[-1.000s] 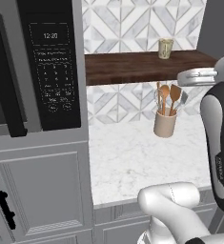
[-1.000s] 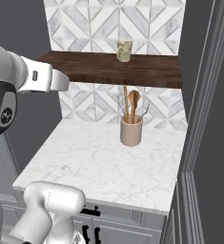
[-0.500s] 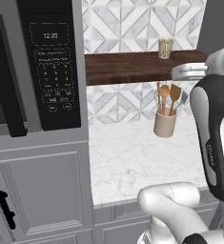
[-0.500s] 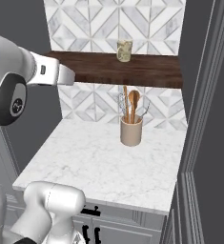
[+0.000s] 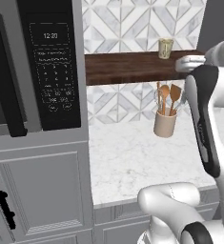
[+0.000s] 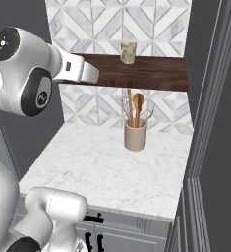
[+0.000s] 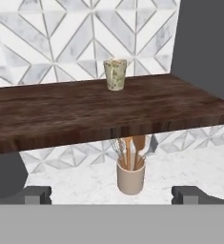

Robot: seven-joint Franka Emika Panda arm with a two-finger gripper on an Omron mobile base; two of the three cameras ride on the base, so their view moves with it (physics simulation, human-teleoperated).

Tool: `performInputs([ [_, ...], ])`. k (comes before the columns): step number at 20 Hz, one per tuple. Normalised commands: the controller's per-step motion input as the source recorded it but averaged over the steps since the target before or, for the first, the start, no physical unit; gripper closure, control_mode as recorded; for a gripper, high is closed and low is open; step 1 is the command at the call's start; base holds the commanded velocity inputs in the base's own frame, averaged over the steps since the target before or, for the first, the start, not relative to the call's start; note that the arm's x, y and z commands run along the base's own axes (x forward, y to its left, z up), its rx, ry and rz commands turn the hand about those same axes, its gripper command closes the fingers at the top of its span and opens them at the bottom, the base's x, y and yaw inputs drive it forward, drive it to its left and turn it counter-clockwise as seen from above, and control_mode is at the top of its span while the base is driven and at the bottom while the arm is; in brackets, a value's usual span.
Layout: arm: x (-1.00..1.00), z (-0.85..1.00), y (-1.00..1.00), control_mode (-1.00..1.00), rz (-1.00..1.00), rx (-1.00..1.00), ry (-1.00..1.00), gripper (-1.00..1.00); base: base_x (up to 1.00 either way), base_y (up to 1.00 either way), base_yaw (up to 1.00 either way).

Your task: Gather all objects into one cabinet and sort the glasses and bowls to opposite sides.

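Note:
A cream-yellow speckled glass with a side handle point(image 7: 115, 74) stands upright near the back of a dark wooden wall shelf point(image 7: 61, 119). It also shows as the glass point(image 5: 165, 48) and the glass point(image 6: 128, 52) in the base views. My gripper point(image 7: 113, 194) is open and holds nothing. It hangs in front of the shelf's edge, level with the shelf and well short of the glass. The white hand point(image 6: 82, 71) points at the shelf from the left. The bowls are out of view.
A tan utensil holder point(image 6: 135, 137) with wooden spoons stands on the white marble counter point(image 6: 87, 167) under the shelf. A black microwave point(image 5: 51, 66) is to the left. A tall grey panelled door point(image 6: 210, 147) borders the counter on the right; I cannot tell whether it is the cabinet.
The arm has swung, carrying the hand a little higher and closer to the shelf. The gripper stays open. The glass and the holder have not moved.

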Motion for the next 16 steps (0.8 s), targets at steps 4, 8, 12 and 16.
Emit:
performInputs([
  [4, 0.38, -0.02, -0.14, -1.0, -0.01, 0.0, 0.0, -1.0, 0.0, 0.0, 0.0],
  [8, 0.4, -0.01, 0.0, -1.0, 0.0, 0.0, 0.0, -1.0, 0.0, 0.0, 0.0],
  [12, 0.61, 0.0, 0.0, -1.0, 0.0, 0.0, 0.0, -1.0, 0.0, 0.0, 0.0],
  [16, 0.65, 0.0, 0.0, -1.0, 0.0, 0.0, 0.0, -1.0, 0.0, 0.0, 0.0],
])
